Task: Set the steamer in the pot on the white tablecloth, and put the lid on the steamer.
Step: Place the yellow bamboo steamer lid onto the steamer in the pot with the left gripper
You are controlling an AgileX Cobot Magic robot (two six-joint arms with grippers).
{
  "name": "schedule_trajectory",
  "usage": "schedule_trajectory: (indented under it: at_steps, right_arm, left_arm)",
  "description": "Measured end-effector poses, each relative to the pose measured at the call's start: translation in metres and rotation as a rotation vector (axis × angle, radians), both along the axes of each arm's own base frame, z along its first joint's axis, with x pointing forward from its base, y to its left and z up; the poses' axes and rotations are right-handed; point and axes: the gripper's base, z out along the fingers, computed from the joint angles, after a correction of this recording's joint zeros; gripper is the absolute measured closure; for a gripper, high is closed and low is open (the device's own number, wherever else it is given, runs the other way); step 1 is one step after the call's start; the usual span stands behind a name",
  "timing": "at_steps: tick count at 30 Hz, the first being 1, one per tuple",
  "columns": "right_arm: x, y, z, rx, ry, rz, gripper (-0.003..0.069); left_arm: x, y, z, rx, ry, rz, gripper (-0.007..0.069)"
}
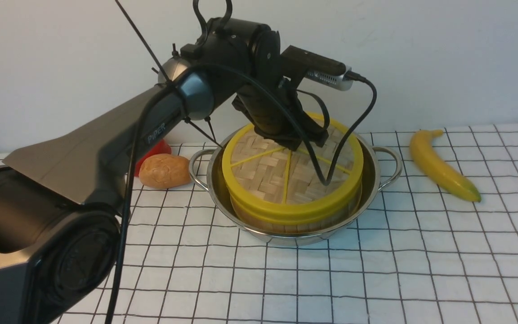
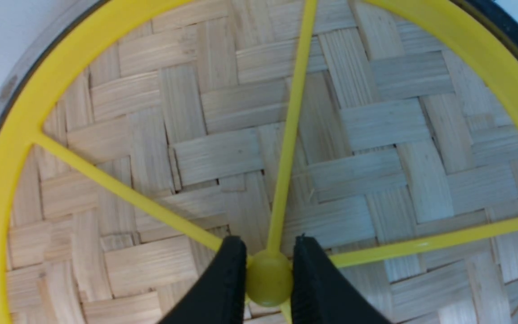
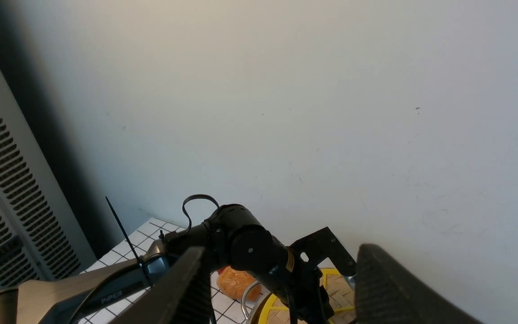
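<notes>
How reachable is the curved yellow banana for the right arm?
Probably yes: the curved yellow banana lies uncovered on the checked white cloth, right of the shiny steel pot and apart from it.

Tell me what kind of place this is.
Probably a robot lab bench dressed as a kitchen: a PIPER arm works over a steel pot on a gridded white tablecloth against a bare wall, with a banana alongside.

One steel pot (image 1: 296, 237), one bamboo steamer (image 1: 259, 221), one woven lid (image 1: 270, 173), one banana (image 1: 441, 164), one potato (image 1: 164, 171), one partly hidden red object (image 1: 163, 147), one white tablecloth (image 1: 376, 274).
</notes>
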Motion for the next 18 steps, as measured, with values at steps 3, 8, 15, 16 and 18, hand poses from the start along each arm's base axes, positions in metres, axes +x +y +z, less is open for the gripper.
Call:
schedule_trajectory:
  at_steps: [3, 8, 15, 16, 18]
  right_arm:
    - [0.0000, 0.0000, 0.0000, 0.000, 0.000, 0.000, 0.0230]
    - [0.0000, 0.0000, 0.0000, 0.000, 0.000, 0.000, 0.0230]
    - [0.0000, 0.0000, 0.0000, 0.000, 0.000, 0.000, 0.0230]
    - [0.0000, 0.0000, 0.0000, 0.000, 0.000, 0.000, 0.0230]
    - [0.0000, 0.0000, 0.0000, 0.000, 0.000, 0.000, 0.0230]
  left_arm:
    - [0.0003, 0.0005, 0.0000, 0.000, 0.000, 0.013, 0.0508]
    - [0.0009, 0.0018, 0.0000, 0.006, -0.003, 0.035, 0.0508]
    - [0.0011, 0.0023, -0.0005, 0.013, -0.002, 0.038, 0.0508]
    - [0.0011, 0.0024, -0.0010, 0.014, 0.000, 0.038, 0.0508]
    - [0.0010, 0.0025, -0.0047, 0.023, 0.015, 0.038, 0.0508]
